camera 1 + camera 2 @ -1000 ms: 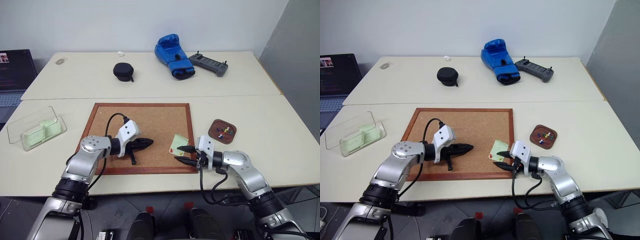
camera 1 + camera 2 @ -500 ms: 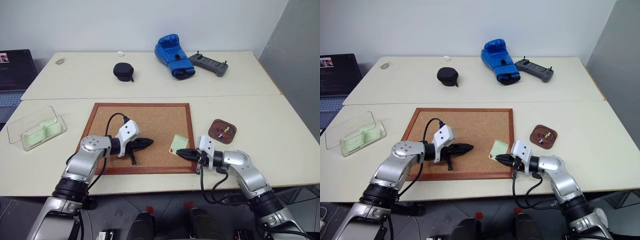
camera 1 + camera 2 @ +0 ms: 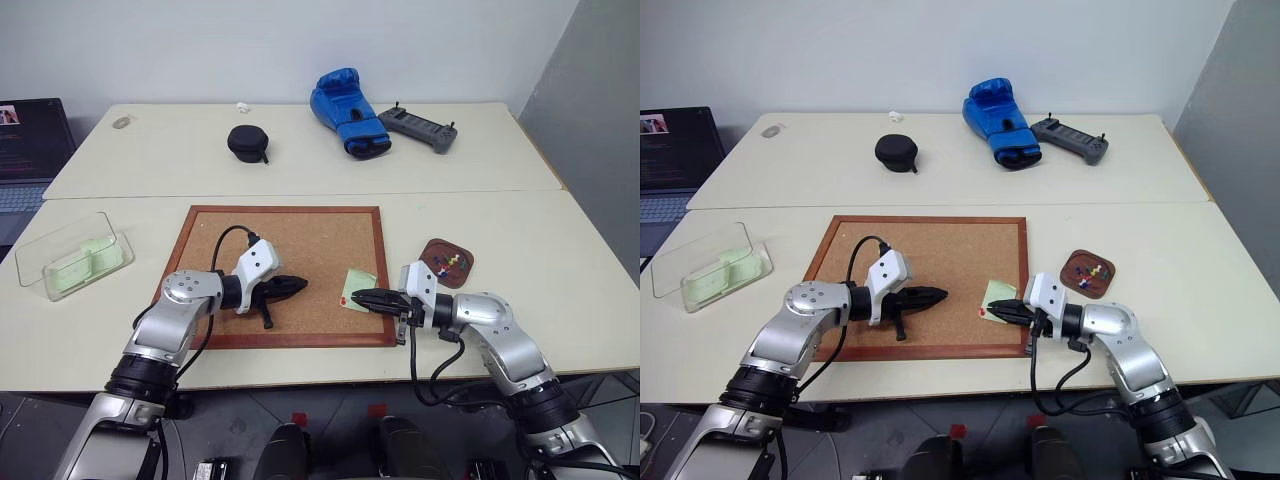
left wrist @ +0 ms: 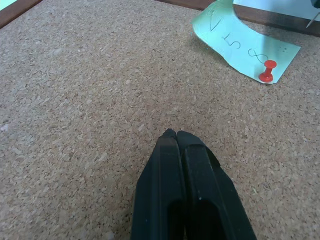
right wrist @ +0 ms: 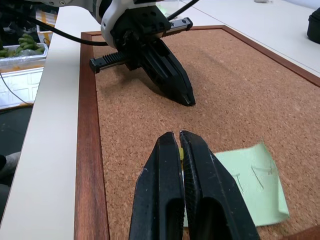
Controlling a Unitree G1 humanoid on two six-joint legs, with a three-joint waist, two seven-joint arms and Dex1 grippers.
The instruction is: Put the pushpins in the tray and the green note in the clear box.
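Observation:
The green note [image 3: 360, 283] lies on the cork board [image 3: 290, 240] near its right edge, with a red pushpin [image 4: 267, 70] stuck through one corner. My right gripper [image 3: 354, 297] hovers just above that corner. It is shut on a pushpin: a small yellowish head shows between its fingertips [image 5: 181, 153], and a thin needle [image 4: 312, 20] hangs below. My left gripper [image 3: 303, 285] is shut and empty, low over the middle of the board. The tray [image 3: 452, 278], right of the board, holds several coloured pushpins. The clear box [image 3: 30, 262] stands far left with pale green slips inside.
On the far table lie a blue boxing glove [image 3: 348, 108], a grey controller [image 3: 418, 127] and a black round case [image 3: 246, 142]. A laptop [image 3: 30, 140] sits at the far left. The board's wooden frame [image 5: 87, 150] rises slightly above the table.
The right gripper's fingers, open around the note's near corner a second ago, closed and then rose a little. The left arm stayed still.

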